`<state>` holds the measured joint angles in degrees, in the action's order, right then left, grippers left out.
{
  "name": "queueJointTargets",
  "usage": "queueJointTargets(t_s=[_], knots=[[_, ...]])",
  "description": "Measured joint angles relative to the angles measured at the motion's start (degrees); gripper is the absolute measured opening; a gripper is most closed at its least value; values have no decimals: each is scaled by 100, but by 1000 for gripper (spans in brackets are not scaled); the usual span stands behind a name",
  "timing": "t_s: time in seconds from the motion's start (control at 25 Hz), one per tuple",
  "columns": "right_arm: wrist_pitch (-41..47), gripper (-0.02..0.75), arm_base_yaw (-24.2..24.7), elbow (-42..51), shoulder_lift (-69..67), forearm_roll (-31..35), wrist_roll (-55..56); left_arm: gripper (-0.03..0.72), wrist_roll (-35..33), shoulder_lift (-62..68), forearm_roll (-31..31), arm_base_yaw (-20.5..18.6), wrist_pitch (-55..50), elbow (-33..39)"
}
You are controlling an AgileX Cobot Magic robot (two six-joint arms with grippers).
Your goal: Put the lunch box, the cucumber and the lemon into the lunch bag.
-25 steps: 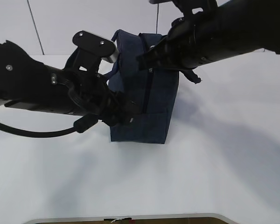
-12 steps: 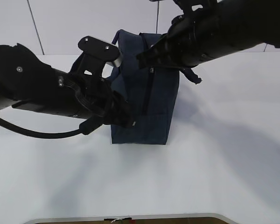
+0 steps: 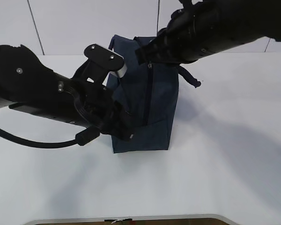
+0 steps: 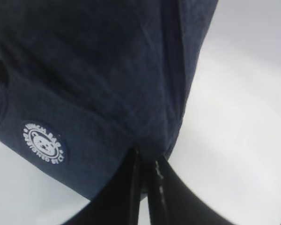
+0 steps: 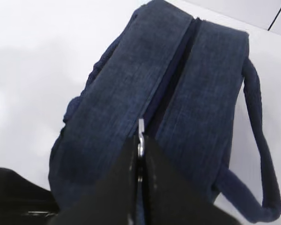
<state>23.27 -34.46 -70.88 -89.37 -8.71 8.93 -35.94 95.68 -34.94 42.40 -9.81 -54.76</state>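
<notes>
Zipper work on the upright lunch bag (image 3: 145, 98), standing mid-table.
We pinch its lower corner fabric in the left gripper (image 4: 145, 157) and the metal zipper pull (image 5: 141, 133) in the right gripper (image 5: 140, 146); we should pull steadily along the seam, keeping the corner anchored.

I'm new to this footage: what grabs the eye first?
A navy bag stands upright mid-table, only partly zipped. The right tool pinches the metal zipper pull at its top, while the left tool is clamped on the fabric at a lower corner. A round white bear logo marks its side.
</notes>
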Motion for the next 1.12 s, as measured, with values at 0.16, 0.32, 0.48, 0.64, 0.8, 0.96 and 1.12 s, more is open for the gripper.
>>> queueJointTargets(t_s=[0.16, 0.32, 0.48, 0.64, 0.8, 0.96, 1.12], knots=[[93, 5, 0, -228, -156, -120, 0, -12, 0, 0, 76, 0, -75, 0], [185, 5, 0, -544, -385, -164, 0, -12, 0, 0, 117, -10, -146, 0], [275, 5, 0, -868, -586, -211, -68, -13, 0, 0, 149, -10, -231, 0], [357, 5, 0, -1157, -767, -271, -97, -13, 0, 0, 149, -10, -236, 29], [396, 5, 0, -1463, -997, -304, -106, -13, 0, 0, 149, -10, -236, 134], [417, 5, 0, -1727, -1204, -326, -106, -13, 0, -21, 149, -10, -225, 190], [433, 5, 0, -1977, -1424, -354, -106, -13, 0, -43, 149, -10, -244, 193]])
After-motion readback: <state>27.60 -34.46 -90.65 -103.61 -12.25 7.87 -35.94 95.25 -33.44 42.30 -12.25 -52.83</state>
